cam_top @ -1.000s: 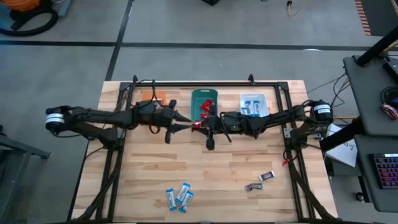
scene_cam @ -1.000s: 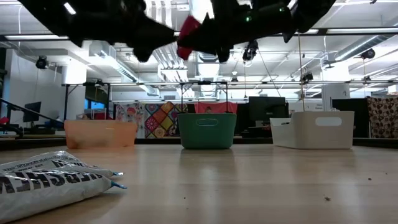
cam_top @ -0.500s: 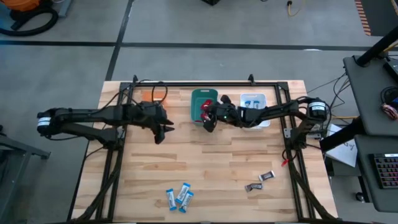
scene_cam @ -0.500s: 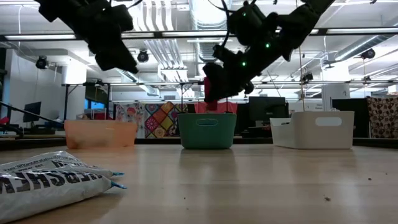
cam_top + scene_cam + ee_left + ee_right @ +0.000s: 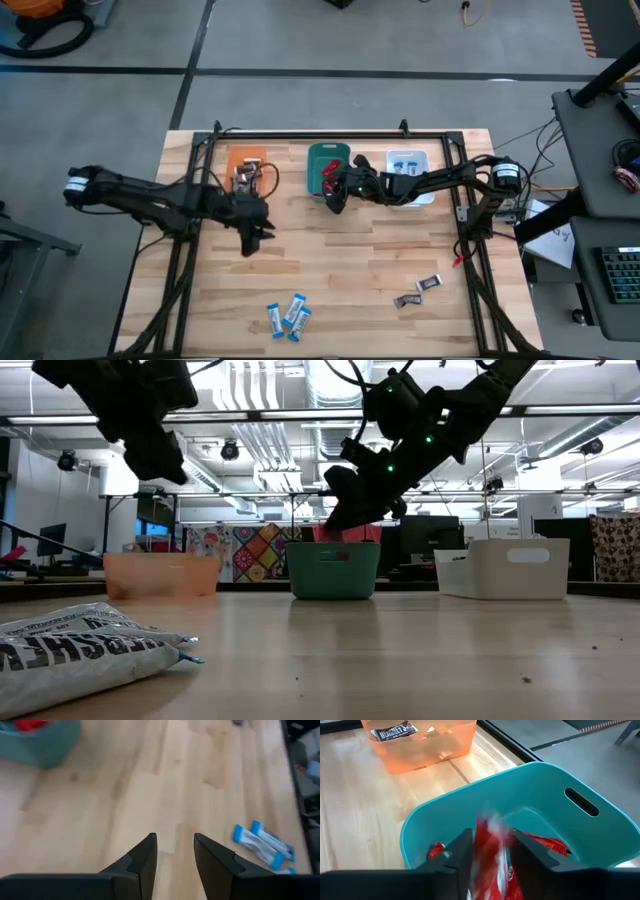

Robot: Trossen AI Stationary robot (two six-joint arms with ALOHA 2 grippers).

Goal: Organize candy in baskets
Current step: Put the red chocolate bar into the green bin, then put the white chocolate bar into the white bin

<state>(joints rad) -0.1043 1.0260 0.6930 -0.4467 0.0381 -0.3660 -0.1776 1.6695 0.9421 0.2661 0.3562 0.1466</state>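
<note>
My right gripper (image 5: 492, 851) hangs open over the teal basket (image 5: 555, 827), near its front rim (image 5: 322, 190). A red candy (image 5: 490, 845) shows as a blur between its fingers, above other red candy (image 5: 547, 844) lying in the basket. My left gripper (image 5: 175, 851) is open and holds nothing. It points down at bare table, left of centre (image 5: 251, 240). The orange basket (image 5: 245, 165) holds dark candy and the white basket (image 5: 407, 168) holds blue candy. More blue-and-white candy (image 5: 289, 317) and dark candy (image 5: 418, 291) lie on the table. My right gripper has the blurred red candy (image 5: 492, 832) between its fingers, which slant down from the table's right over the teal basket. I cannot tell whether the fingers touch it.
A silver-grey wrapper (image 5: 85, 650) lies close to the low camera. A black frame (image 5: 330, 135) runs along the table's far edge and down both sides. Bare wood lies in the table's middle, between the baskets and the loose candy.
My right gripper has carried the red candy from the table's middle toward the far edge and down, to above the teal basket. My left gripper has drawn back toward the table's left and near edges and tipped down.
</note>
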